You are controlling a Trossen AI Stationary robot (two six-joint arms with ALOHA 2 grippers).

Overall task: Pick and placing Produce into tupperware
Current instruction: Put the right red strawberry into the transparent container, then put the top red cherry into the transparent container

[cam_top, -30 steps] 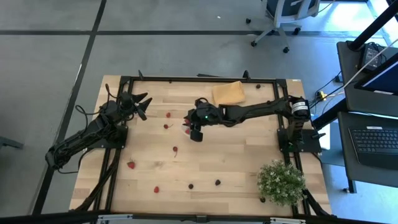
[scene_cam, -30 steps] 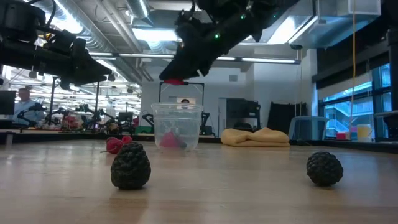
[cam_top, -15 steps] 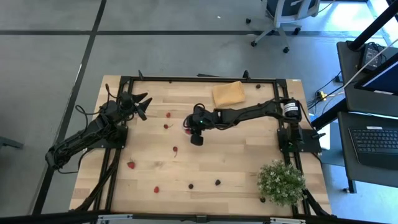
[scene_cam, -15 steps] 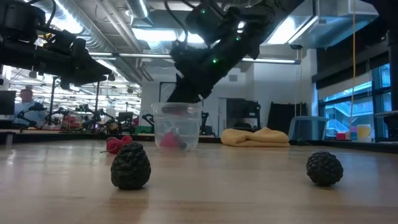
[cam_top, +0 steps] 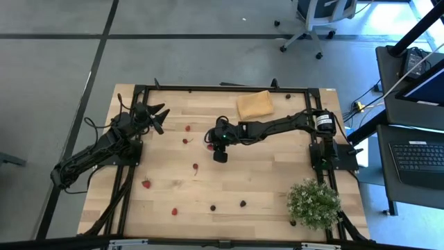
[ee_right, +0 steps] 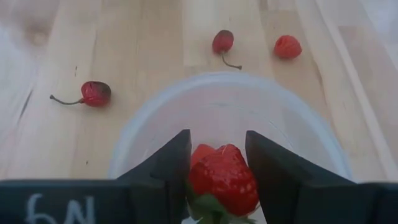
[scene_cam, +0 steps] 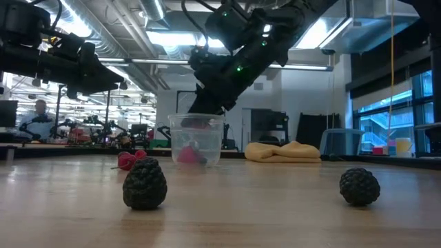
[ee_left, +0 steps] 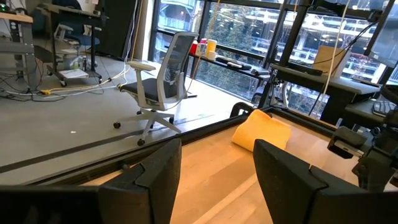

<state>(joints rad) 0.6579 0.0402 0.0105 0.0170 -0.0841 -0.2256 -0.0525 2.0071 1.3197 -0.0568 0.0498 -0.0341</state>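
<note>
The tupperware [scene_cam: 196, 141], a small clear round cup, stands upright on its base near the middle of the table. A pink piece [scene_cam: 189, 156] lies inside it. My right gripper [cam_top: 210, 142] slants down over the cup's mouth [ee_right: 224, 81], shut on a red strawberry [ee_right: 222, 179]. Loose produce lies on the wood: red pieces [cam_top: 187, 128] [cam_top: 146, 183] and dark berries [scene_cam: 145, 183] [scene_cam: 359, 187]. My left gripper [cam_top: 161, 114] waits open at the table's left, level and above the wood, touching nothing. My right gripper pinches the strawberry's two sides [ee_right: 194, 177] between its two fingers [ee_right: 177, 165]. The fingers slant down from the table's right side. The strawberry hangs clear at the height of the cup's rim [scene_cam: 200, 124], its green leaves [ee_right: 210, 206] toward the wrist.
A folded orange cloth [cam_top: 254, 104] lies at the far edge and a bushy green plant [cam_top: 313, 203] stands at the near right corner. Black frame rails [cam_top: 208, 88] border the table. Stemmed dark-red fruits [ee_right: 94, 92] [ee_right: 222, 41] lie to the left and near left of the cup.
My right gripper has come down toward the cup with the strawberry and tipped more steeply downward. The strawberry, which hung well above the rim, now sits at the cup's mouth. The cup has not moved.
</note>
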